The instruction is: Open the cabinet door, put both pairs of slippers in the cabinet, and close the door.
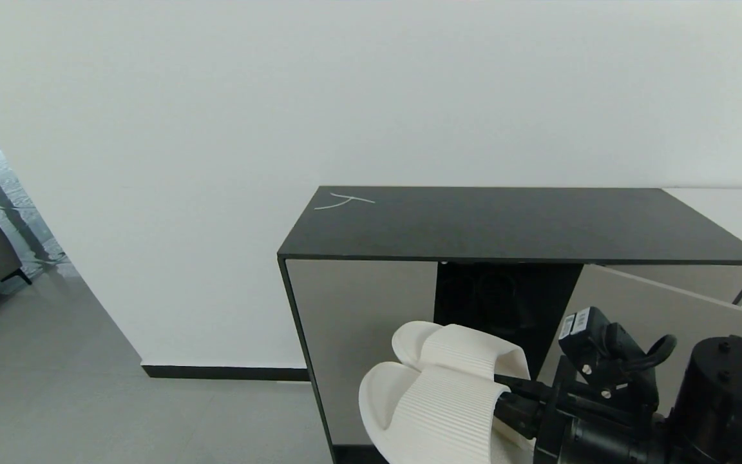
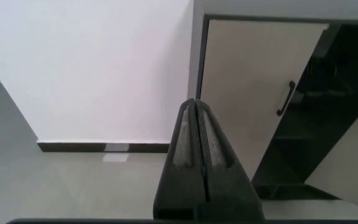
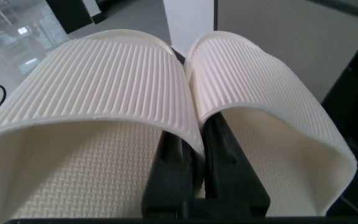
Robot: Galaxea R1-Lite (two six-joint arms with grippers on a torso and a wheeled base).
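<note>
Right now my right gripper is clamped on the pair of white slippers, held just in front of the cabinet, whose right door stands swung out. My left gripper is pinched closed on nothing, facing the cabinet's left corner. Grey floor tiles lie left of the cabinet and a white wall stands behind it.

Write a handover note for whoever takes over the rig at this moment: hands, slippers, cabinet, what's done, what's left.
Left hand: shut, empty, facing the left door of the cabinet.
Right hand: shut on the white slippers, held by the straps before the opening.
Done: right door open.
Left: set this pair inside, see to the other pair (the dark inside hides whether it is in), close the door.
</note>
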